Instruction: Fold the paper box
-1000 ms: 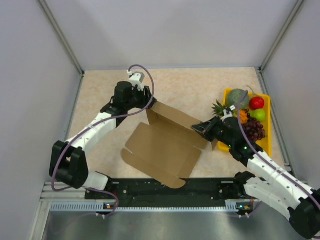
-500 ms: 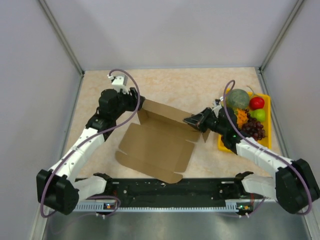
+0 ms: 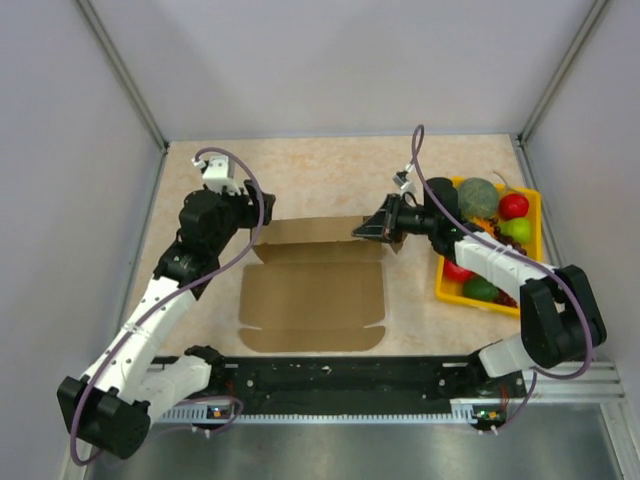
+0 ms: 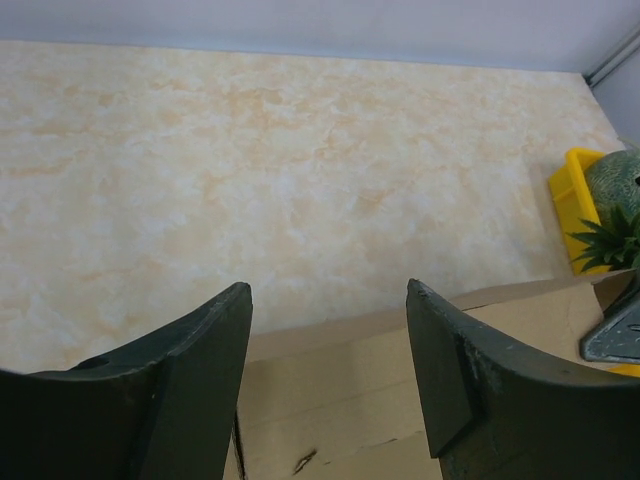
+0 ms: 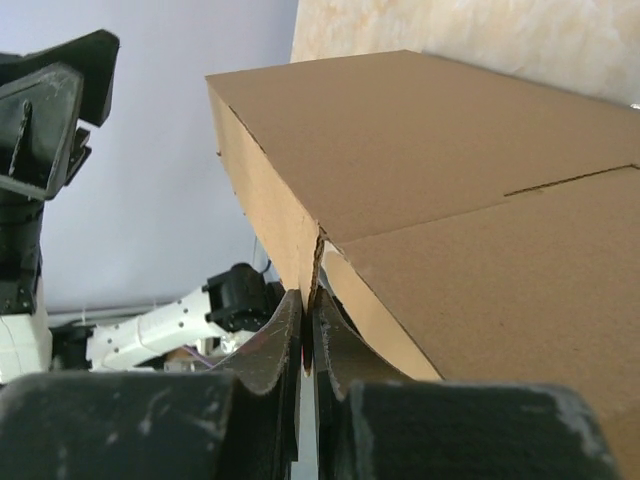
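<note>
- The paper box [image 3: 312, 290], a mostly flat brown sheet just left of the yellow fruit tray [image 3: 448, 290], has swung from skewed to square with the tray's side.
- The left gripper [image 4: 325, 290] has drawn back, farther from the tray. Its claw is open and empty over the sheet's far edge.
- The right gripper [image 5: 308, 300], beside the tray's far-left corner, stays pinched on the raised back flap.
- The sheet now looks lined up, but I'd say the folding has hardly begun.

The paper box [image 3: 312, 290] has turned from diagonal to square with the frame. The left claw [image 3: 255, 228] drew leftward and widened, and the right claw [image 3: 366, 229] moved up-left.
</note>
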